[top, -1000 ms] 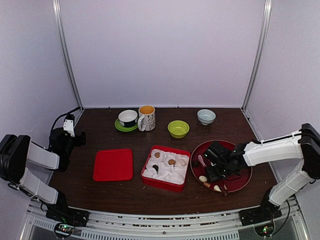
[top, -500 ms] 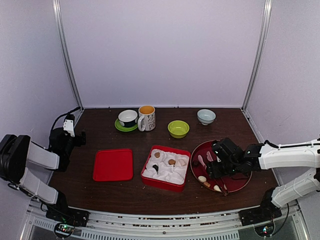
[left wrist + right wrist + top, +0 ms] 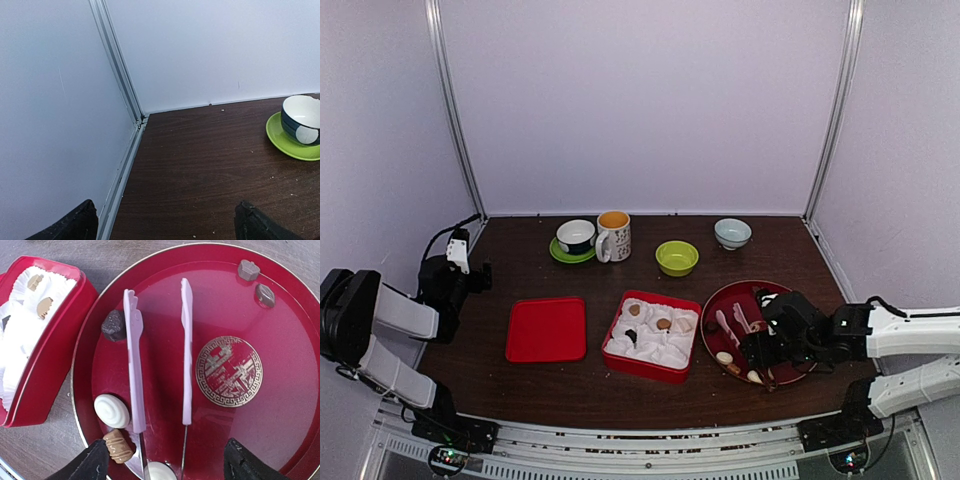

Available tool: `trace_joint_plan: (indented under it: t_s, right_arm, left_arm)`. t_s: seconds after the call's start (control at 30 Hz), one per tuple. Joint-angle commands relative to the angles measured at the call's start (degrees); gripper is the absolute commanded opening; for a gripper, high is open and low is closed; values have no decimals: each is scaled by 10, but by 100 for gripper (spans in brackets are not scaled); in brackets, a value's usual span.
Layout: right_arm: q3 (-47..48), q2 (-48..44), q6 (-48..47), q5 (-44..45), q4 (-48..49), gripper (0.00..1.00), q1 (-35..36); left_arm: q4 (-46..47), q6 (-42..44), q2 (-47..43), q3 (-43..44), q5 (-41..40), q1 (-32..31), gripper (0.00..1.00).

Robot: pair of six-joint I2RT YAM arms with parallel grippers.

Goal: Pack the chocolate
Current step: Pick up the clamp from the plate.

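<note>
Between pale lilac walls (image 3: 640,100) (metal-framed) a dark wooden table (image 3: 520,275) bears the chocolate (image 3: 111,410).

Two matching machines in front of me. The left arm (image 3: 382,318) is all fat black joint housings with pale grey-white sleeves between them. The right arm (image 3: 905,328) is built the same, its long link clean white. Up top, the left claw (image 3: 460,268) is black, with a small white block (image 3: 457,250) and a thin black cable (image 3: 445,236). The right claw (image 3: 762,352) is black too, its fingers (image 3: 90,466) matte. The left base (image 3: 448,455) and right base (image 3: 848,460) each show a tiny green light.
</note>
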Motion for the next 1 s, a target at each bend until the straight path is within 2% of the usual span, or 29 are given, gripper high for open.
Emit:
trace_joint_plan:
  t_s: [0.0, 0.13, 0.3, 0.87, 0.97]
  right_arm:
    - [-32, -24, 30, 19, 3, 79, 5]
    - [-52, -21, 38, 11, 23, 73, 11]
    - [-44, -9, 44, 19, 15, 78, 33]
    - [-7, 89, 88, 60, -19, 58, 77]
    - [-6, 96, 91, 60, -12, 51, 82]
  left_arm:
    - [33, -2, 3, 6, 5, 6, 98]
    - [33, -2, 3, 7, 5, 6, 98]
    - [32, -2, 3, 6, 5, 6, 98]
    - [33, -2, 3, 7, 5, 5, 98]
    - [33, -2, 3, 6, 5, 5, 98]
